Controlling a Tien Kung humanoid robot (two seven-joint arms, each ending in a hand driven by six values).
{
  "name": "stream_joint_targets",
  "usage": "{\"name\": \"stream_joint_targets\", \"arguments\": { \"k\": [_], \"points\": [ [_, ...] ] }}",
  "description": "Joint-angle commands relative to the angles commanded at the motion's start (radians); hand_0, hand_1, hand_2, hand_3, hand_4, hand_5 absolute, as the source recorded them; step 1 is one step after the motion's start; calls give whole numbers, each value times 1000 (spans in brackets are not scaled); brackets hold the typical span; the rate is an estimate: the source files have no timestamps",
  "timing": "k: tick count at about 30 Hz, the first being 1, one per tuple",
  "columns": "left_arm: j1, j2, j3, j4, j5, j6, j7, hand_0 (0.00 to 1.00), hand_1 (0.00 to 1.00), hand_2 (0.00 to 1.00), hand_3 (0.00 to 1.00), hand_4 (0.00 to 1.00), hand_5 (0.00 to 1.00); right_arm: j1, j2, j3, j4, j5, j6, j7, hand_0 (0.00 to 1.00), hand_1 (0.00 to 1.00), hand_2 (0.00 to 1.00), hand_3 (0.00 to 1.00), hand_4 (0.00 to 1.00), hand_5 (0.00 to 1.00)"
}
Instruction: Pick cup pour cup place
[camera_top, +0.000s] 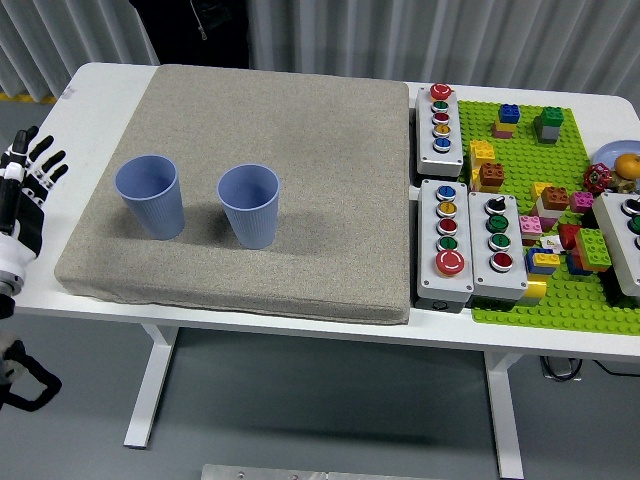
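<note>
Two blue cups stand upright on the grey mat (300, 130). The left cup (150, 196) is near the mat's left side, and the right cup (249, 205) stands a short way to its right. My left hand (25, 190) hovers over the table's left edge, well left of the left cup, with fingers spread and holding nothing. No right hand shows in this view.
Right of the mat are several button boxes (448, 241) and a green baseplate (560, 300) with loose bricks. Another button box (625, 240) sits at the right edge. A person in dark clothes (205, 30) stands at the far side.
</note>
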Motion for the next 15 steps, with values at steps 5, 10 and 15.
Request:
{"name": "stream_joint_targets", "arguments": {
  "k": [5,10,15],
  "points": [
    [42,-17,26,-19,4,10,-10,824,808,880,873,930,723,0,0,3,0,-8,0,-3,706,633,590,576,2,140],
    [85,-16,59,-52,9,25,-27,823,806,878,877,926,716,-4,0,2,0,-7,0,-2,706,633,589,576,2,138],
    [90,-15,61,-51,28,36,-37,823,809,897,905,928,629,-7,1,4,0,-14,0,-5,706,633,590,575,2,137]
  ]
}}
